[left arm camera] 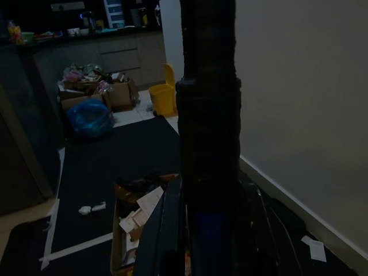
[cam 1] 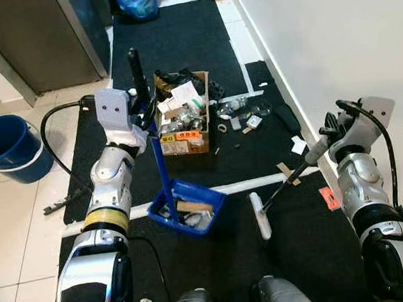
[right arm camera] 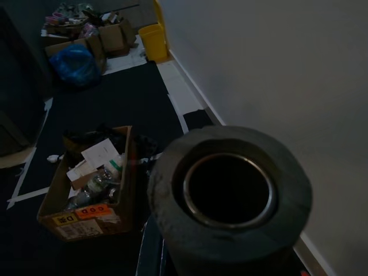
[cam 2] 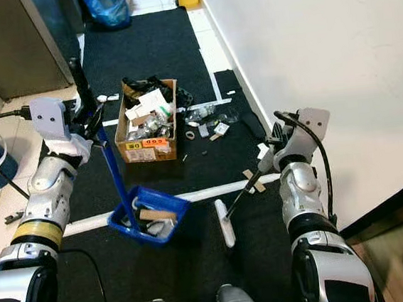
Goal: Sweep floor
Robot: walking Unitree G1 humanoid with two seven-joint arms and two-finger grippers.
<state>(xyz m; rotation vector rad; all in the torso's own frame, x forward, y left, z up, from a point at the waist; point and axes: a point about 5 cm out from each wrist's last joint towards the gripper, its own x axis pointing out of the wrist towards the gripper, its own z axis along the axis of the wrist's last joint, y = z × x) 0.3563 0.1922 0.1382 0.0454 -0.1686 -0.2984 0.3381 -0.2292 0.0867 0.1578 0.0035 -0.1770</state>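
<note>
Your left gripper (cam 1: 143,112) clamps the dustpan (cam 1: 187,207) handle, holding it before the box (cam 1: 183,128); your right gripper (cam 1: 324,148) clamps the broom (cam 1: 285,184) beside it, ready to sweep.

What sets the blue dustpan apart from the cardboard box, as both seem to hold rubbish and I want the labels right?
The blue dustpan is blue plastic, low and open-fronted, with a long blue handle held by the left gripper; the cardboard box is brown, taller-walled and held by nothing. The dustpan sits nearer the robot and holds a few scraps; the box is heaped with papers and bottles. Both rest on the black mat.
</note>
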